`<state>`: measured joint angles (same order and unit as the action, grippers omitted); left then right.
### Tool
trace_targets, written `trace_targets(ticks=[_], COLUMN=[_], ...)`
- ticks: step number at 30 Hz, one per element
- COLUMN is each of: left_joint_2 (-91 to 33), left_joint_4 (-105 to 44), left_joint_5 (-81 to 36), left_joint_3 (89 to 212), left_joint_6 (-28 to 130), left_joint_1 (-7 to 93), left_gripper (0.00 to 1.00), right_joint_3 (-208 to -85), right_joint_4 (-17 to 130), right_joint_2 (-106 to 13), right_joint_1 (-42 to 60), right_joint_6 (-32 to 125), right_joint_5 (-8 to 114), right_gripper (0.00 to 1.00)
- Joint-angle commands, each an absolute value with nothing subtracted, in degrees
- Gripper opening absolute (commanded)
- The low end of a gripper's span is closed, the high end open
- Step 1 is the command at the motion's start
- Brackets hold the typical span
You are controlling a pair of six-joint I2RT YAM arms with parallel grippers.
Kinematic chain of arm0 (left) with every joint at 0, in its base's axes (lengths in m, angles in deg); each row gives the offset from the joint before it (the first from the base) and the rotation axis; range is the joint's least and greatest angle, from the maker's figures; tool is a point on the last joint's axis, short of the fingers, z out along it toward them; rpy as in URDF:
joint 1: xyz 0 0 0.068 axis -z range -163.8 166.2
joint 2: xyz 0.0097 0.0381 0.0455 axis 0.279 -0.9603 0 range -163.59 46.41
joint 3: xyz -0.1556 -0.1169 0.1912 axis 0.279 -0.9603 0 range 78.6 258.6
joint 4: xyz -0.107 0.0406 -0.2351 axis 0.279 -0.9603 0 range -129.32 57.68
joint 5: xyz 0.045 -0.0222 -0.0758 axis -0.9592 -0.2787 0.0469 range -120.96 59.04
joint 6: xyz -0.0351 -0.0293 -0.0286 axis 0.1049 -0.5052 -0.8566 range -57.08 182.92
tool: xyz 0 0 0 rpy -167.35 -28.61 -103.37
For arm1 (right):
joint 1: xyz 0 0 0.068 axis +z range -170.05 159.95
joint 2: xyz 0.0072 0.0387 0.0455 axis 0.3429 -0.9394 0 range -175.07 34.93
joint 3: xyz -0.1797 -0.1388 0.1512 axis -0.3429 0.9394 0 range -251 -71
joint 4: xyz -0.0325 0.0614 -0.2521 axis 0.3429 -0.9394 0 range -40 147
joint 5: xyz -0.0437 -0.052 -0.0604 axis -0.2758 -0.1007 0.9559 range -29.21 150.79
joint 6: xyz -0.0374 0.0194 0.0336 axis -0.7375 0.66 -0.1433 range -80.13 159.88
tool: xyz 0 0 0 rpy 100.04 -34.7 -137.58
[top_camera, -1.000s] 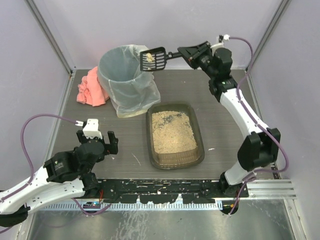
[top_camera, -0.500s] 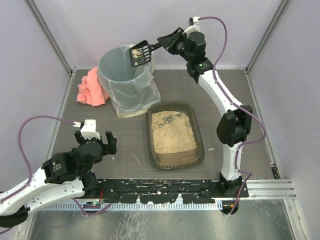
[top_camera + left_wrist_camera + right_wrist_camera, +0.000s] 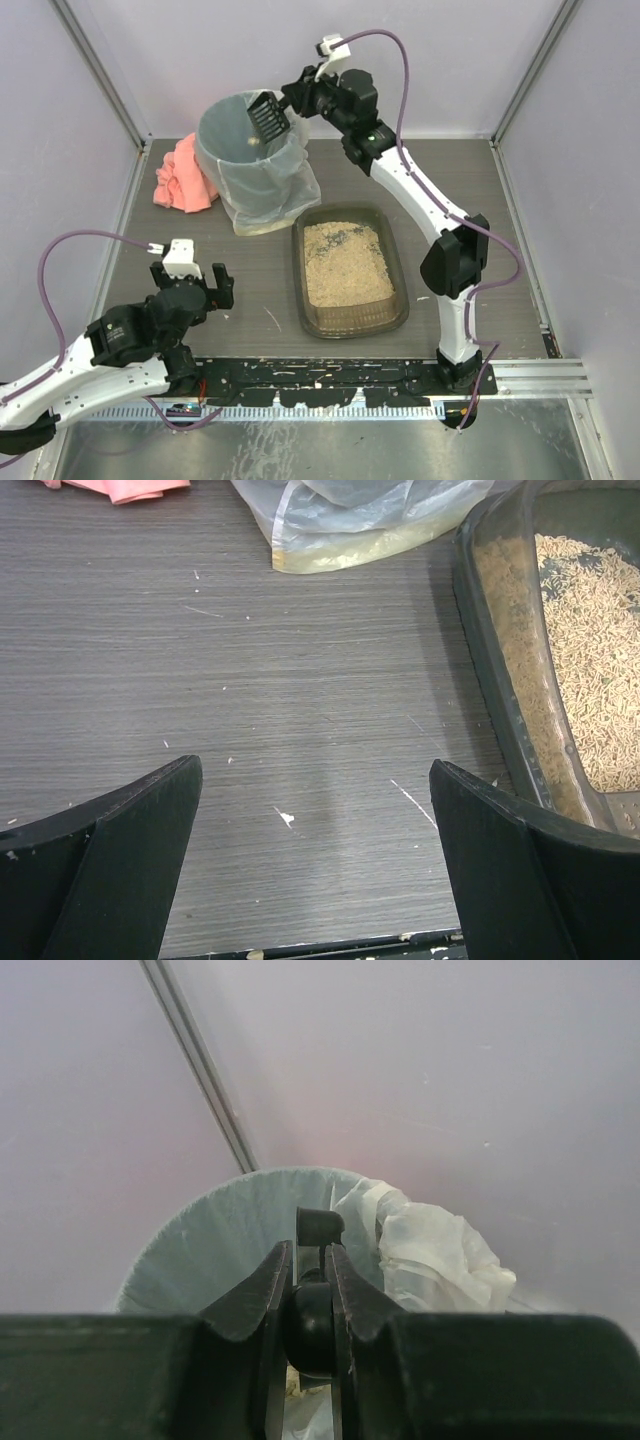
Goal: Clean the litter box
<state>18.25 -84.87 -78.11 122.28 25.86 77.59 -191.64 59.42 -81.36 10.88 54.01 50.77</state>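
Black slotted scoop (image 3: 268, 115), pinched in the right tool (image 3: 294, 100), tips over the grey lined bin (image 3: 250, 190); dark plastic litter box (image 3: 352, 325) likely needs more passes.

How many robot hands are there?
2. The left hand is open above the table, near the front left. The right hand holds the scoop over the bin.

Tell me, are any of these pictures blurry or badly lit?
Top external: evenly lit and sharp. Left wrist: table grain and litter box crisp, the left fingers mere dark shapes. Right wrist: the dark right fingers fill the bottom; the bin behind looks soft.
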Motion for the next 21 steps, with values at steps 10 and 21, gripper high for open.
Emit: trace_targets(ticks=[10,21], left_joint_2=[17.59,16.80], left_joint_4=[-83.97,-83.78], left_joint_5=[-78.57,-78.32], left_joint_3=[122.62,122.80], left_joint_6=[25.39,25.61], left_joint_1=[77.46,77.47], left_gripper=[0.98,0.98], right_joint_3=[-193.67,-188.16], right_joint_4=[63.23,66.41], right_joint_2=[-73.56,-62.09], right_joint_1=[23.29,23.71], right_joint_6=[25.30,33.75], right_joint_5=[63.28,67.22], right_gripper=[0.01,0.01])
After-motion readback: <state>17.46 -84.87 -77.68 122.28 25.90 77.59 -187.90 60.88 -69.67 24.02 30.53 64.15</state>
